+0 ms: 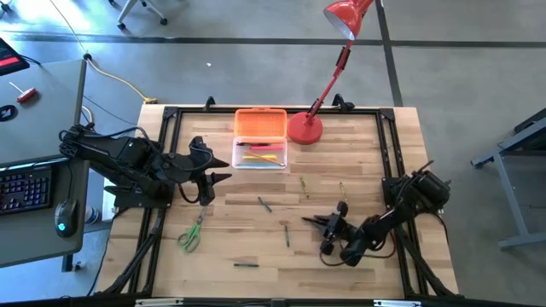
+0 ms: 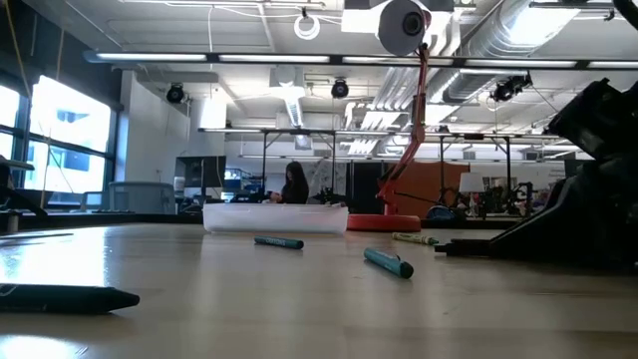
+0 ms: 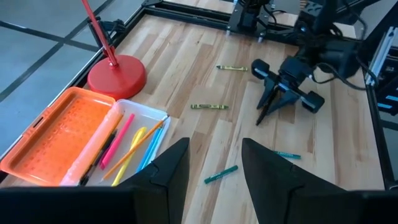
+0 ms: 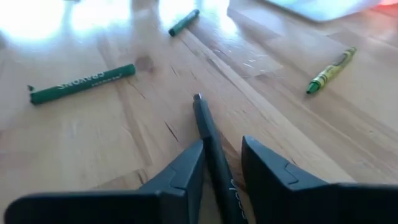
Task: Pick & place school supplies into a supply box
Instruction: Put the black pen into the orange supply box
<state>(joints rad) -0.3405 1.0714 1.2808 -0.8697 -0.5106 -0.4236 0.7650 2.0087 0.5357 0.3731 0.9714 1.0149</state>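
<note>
Right gripper: low on the tabletop at the near right, fingers set narrowly either side of a dark pen that lies flat between them. Whether they already pinch it cannot be told; the straddle suggests a grasp along the pen's length is the step in hand.
Left gripper: hangs near the supply box, fingers partly open, holding nothing (waiting, it seems).
Supply box: far centre of the table, just beside the red lamp base. Orange lid folded back flat, so the clear tray lies open for drops from above.
Already inside: pink, yellow and orange sticks lying lengthwise, the only way long items fit.
Loose supplies: green crayon and yellow-green crayon near the right gripper; green-handled scissors at the near left; further pens scattered mid-table.
Progress: judged partly done, several items left out.
Risk: thin pen flat on wood may roll or slip from the fingertips.
</note>
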